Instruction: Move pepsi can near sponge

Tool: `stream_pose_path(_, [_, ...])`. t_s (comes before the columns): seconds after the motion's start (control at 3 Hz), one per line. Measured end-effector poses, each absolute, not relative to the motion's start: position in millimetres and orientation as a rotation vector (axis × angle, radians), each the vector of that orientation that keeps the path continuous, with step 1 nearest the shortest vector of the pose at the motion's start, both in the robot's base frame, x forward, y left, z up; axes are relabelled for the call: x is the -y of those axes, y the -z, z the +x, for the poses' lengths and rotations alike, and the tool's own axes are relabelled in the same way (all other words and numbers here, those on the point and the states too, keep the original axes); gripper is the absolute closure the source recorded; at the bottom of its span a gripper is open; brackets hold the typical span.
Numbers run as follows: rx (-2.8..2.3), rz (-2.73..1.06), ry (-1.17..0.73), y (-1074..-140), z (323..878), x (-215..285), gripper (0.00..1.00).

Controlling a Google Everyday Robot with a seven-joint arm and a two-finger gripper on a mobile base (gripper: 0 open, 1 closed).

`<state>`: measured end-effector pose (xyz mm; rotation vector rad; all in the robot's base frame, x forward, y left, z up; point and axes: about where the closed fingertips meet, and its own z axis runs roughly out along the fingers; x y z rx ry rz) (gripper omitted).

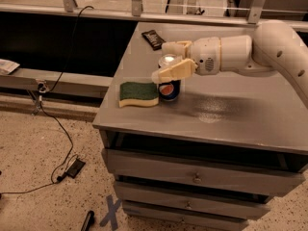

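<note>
Only one camera here. It sits high up and out in front of the counter (231, 114), tilted down, so you see the whole top plus the drawers (197, 177) below and a patch of floor (38, 153) on the left. It's a mid-distance view, not a close-up. The arm (279, 47) reaches in from the right edge. The hand (169, 60) sits near frame centre, fingers spread around the pepsi can (169, 89), which is touching the sponge (138, 91).

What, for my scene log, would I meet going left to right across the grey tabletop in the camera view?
Green-topped yellow sponge, dark-blue pepsi can, white robot arm. The cream gripper overlaps the can's top, so it is unplaced.
</note>
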<state>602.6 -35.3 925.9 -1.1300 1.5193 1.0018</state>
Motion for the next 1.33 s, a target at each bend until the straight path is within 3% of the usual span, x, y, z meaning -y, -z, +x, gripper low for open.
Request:
stream_pose_path(0.33, [-1.518, -1.129, -1.003, -926.2, 602.3, 35.6, 0.00])
stream_pose_path(1.0, [-1.460, -1.114, -0.800, -975.1, 598.8, 133.0, 0.00])
stream_pose_path(1.33, [-1.460, -1.114, -0.800, -975.1, 598.8, 132.9, 0.00])
